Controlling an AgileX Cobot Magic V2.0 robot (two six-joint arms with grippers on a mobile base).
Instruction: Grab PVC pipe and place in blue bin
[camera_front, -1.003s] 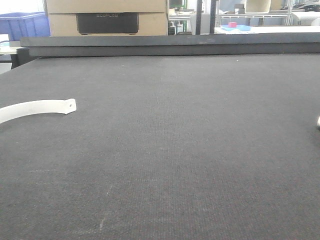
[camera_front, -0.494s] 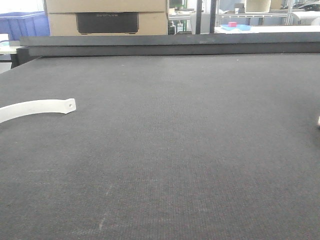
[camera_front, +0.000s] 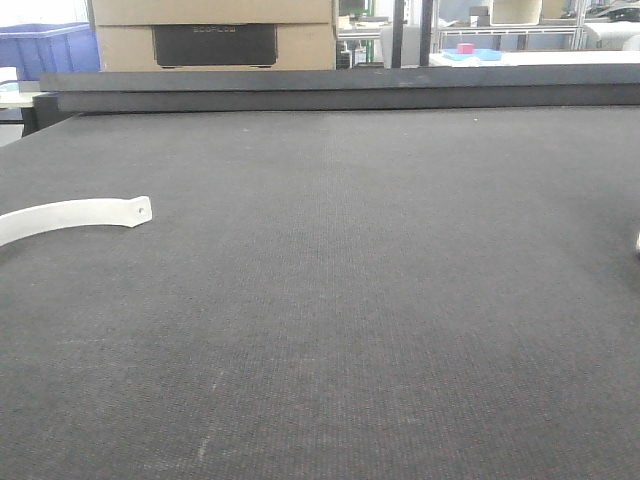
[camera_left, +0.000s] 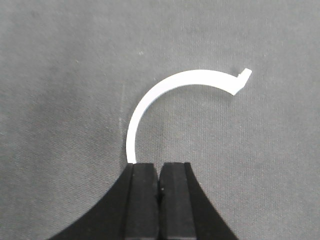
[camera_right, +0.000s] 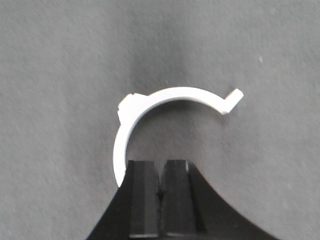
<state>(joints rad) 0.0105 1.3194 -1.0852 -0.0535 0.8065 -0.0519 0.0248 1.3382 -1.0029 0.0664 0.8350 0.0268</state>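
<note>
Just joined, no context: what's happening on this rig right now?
Nothing is being handled yet. Both hands are shut and empty: the left hand sits over a flat curved white plastic strip on the dark grey mat, the right hand over a similar white strip. No stubby PVC pipe shows in any view. The blue plastic bin stands beyond the mat's far left corner.

The table is covered in dark grey cloth, matt and finely woven, rough-looking with a few pale scuffs. The strip is white plastic, smooth and matt. The left clip and right clip look like the same smooth white plastic. The left gripper and right gripper are black, matt and faintly grained. The boxes are dull brown cardboard. The bin is blue plastic.
</note>
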